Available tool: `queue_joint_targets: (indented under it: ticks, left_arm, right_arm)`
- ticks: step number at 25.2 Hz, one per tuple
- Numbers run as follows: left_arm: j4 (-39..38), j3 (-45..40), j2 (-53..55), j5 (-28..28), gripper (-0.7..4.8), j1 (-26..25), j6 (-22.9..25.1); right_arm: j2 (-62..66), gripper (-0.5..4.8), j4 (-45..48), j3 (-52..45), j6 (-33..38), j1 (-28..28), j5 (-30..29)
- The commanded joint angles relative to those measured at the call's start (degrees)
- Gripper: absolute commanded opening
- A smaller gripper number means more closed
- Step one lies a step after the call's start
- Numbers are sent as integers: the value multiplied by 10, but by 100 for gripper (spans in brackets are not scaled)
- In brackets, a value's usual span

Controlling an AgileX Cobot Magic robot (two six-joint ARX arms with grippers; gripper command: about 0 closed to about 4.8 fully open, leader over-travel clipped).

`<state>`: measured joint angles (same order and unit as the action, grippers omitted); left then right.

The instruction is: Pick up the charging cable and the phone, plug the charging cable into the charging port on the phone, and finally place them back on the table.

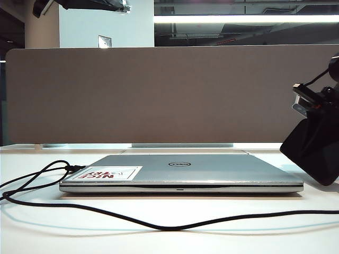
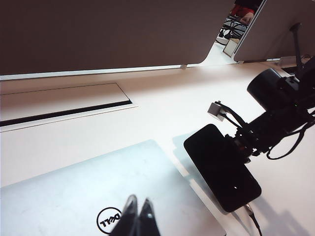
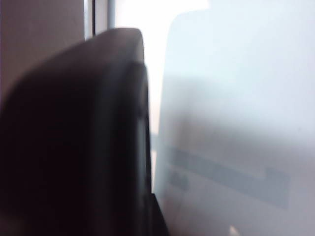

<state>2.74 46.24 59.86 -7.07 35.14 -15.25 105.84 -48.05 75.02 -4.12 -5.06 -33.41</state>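
The right tool (image 2: 238,142) grips the glossy black phone (image 2: 221,167) above the white surface (image 2: 162,108); the left tool (image 2: 139,220), closed and empty, hovers over the laptop (image 2: 74,191).

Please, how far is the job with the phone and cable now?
Done: the right gripper holds the phone lifted off the table. In hand: the plug of the cable seems to sit at the phone's end, but this is unconfirmed. The left gripper is shut, empty, above the laptop. Left: putting both down.

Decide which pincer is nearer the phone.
Right. The right pincer grips the phone beside the laptop; the left pincer, shut, hovers over the laptop lid.
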Motion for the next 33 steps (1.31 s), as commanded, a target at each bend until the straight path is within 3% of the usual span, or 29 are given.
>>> queue_joint_targets:
  ticks: [1, 10, 11, 12, 13, 17, 18, 26, 28, 32, 33]
  left_arm:
    - [7, 2, -2, -2, -6, 0, 1]
    - [7, 2, -2, -2, -6, 0, 1]
    - [7, 2, -2, -2, -6, 0, 1]
    - [7, 2, -2, -2, -6, 0, 1]
    - [7, 2, -2, -2, -6, 0, 1]
    - [7, 2, -2, -2, -6, 0, 1]
    - [7, 2, -2, -2, -6, 0, 1]
    - [7, 2, -2, -2, -6, 0, 1]
    - [7, 2, -5, -2, -6, 0, 1]
    - [5, 2, -21, -2, -6, -1, 3]
    - [3, 2, -26, -2, -6, -2, 3]
  right_arm:
    - [16, -5, 1, 23, -5, 1, -12]
    - [35, 5, -5, 26, -5, 1, -10]
    - [35, 37, -2, 27, -5, 1, -10]
    - [35, 130, -2, 29, -5, 1, -10]
    - [35, 178, -2, 30, -4, 1, -10]
    - [31, 194, -2, 30, -5, 1, -2]
    - [24, 194, -4, 30, -5, 1, 26]
    - [-68, 187, -5, 30, -9, 0, 130]
    - [-94, 148, -3, 30, -8, 0, 137]
    - [-149, -8, -7, 30, -9, 2, 158]
    - [-160, -6, -12, 30, -9, 2, 159]
